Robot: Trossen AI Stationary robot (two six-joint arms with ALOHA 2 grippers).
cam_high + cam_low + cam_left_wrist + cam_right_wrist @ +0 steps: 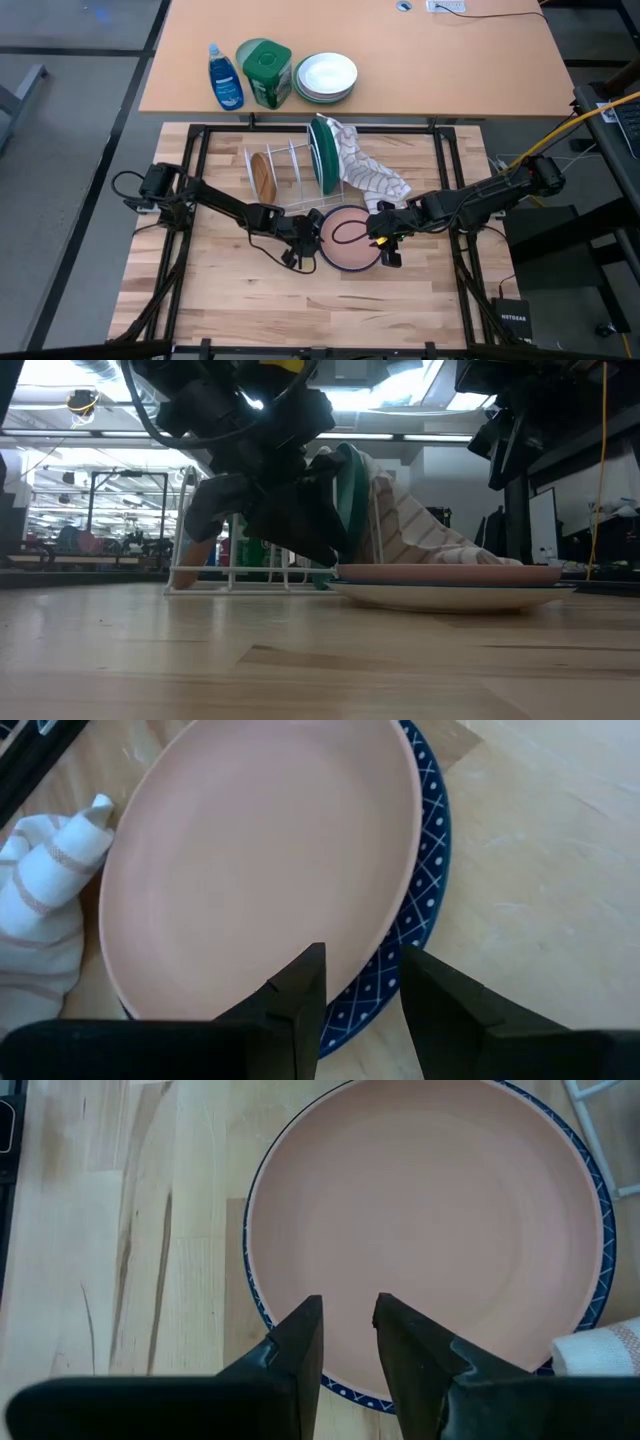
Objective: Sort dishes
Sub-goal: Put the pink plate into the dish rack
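Observation:
A brown plate (350, 238) lies on the blue dark-rimmed dish (425, 870) on the table in front of the rack; both also show in the low view (440, 573). A second brown plate (262, 175) and the dark green plate (322, 155) stand on edge in the white wire rack (290, 180). My left gripper (360, 990) is open and low at the stacked plates' left rim, one finger over the brown plate and one over the blue rim. My right gripper (348, 1342) is open above the brown plate's right rim. My left gripper stands with its fingers (300, 995) on either side of the brown plate's rim (375, 955), slanting down from the table's left. Whether they touch the rim, I cannot tell. My right gripper touches nothing.
A striped cloth (368, 172) hangs over the rack's right end, next to the stacked plates. On the desk beyond stand a blue bottle (225, 78), a green container (266, 70) and a stack of white bowls (326, 76). Bare table lies near and to the left.

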